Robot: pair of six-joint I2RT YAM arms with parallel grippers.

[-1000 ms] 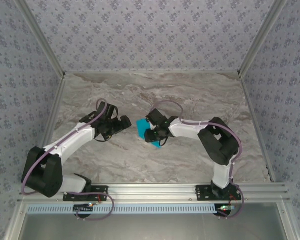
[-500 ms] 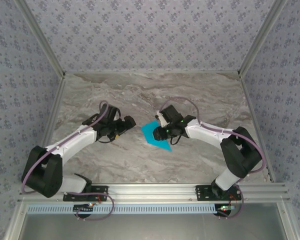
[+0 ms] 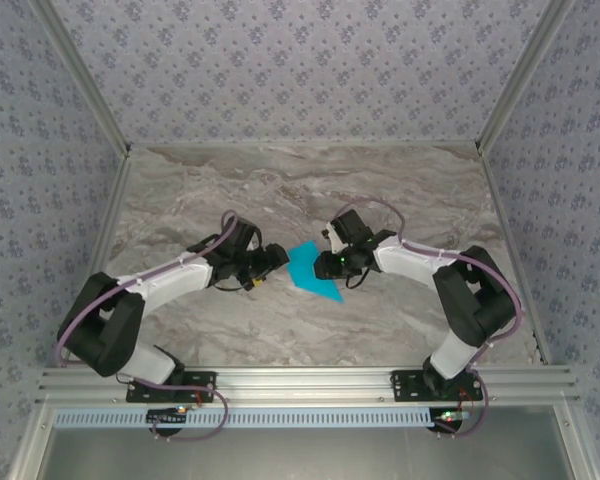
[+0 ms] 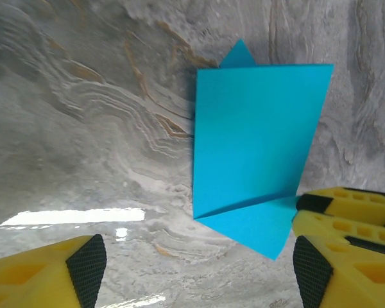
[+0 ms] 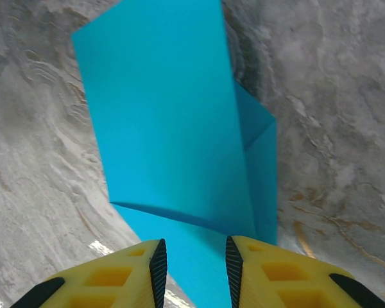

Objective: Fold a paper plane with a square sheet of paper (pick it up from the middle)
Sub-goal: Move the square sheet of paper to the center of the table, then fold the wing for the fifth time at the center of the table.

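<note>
While the paper (image 3: 313, 272) lay at the middle of the table (image 3: 230, 190), one side raised (creased across), the left gripper (image 3: 273, 262) stood open just left of it and the right gripper (image 3: 334, 266) straddled its right edge, jaws narrowly apart; whether they pinched it I couldn't tell

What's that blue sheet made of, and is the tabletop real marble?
The blue sheet looks like thin matte paper: it holds a sharp crease and one flap stands up. The tabletop shows grey marble veining with glossy glare, but whether it is stone or printed laminate, I cannot tell.
</note>
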